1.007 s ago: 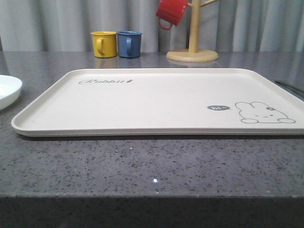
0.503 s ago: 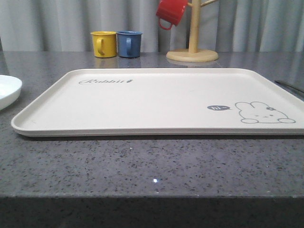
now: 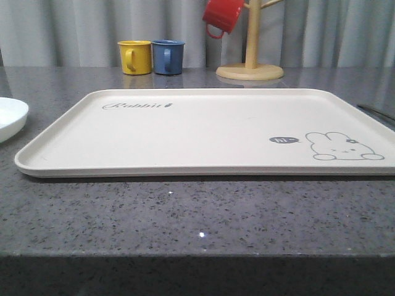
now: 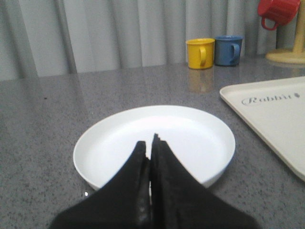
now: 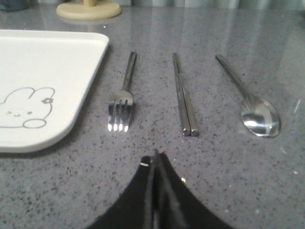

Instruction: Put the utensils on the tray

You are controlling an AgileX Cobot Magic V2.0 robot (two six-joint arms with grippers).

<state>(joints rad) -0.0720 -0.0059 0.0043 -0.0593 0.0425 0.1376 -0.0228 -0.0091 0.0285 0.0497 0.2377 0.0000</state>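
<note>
Tray [image 3: 203, 132] lies flat on the grey speckled table [image 3: 197, 216], nothing on it; "Rabbit" script at its far left part, rabbit drawing at its near right corner

Plate [image 4: 155, 143] sits on the table off the tray's left edge, apart from it, upright; in the front view a slice of it shows at the frame's left border [image 3: 11, 117]

Left gripper [image 4: 151, 143] hangs over the plate's near side, its two black fingers pressed together with no gap, nothing between them

Fork [image 5: 125, 95], chopsticks [image 5: 183, 98] and spoon [image 5: 248, 98] lie on the table off the tray's right edge, side by side and roughly parallel: fork nearest the tray, chopsticks next, spoon farthest. None touches the tray or its neighbour. The two chopsticks lie flush against each other

Right gripper [image 5: 155, 157] sits near the chopsticks' end, fingers closed tight on nothing

Beyond the tray's far edge: yellow mug [image 3: 135, 57] and blue mug [image 3: 168, 57] just beside each other; red mug [image 3: 222, 16] hangs on a wooden mug tree [image 3: 250, 61]
</note>
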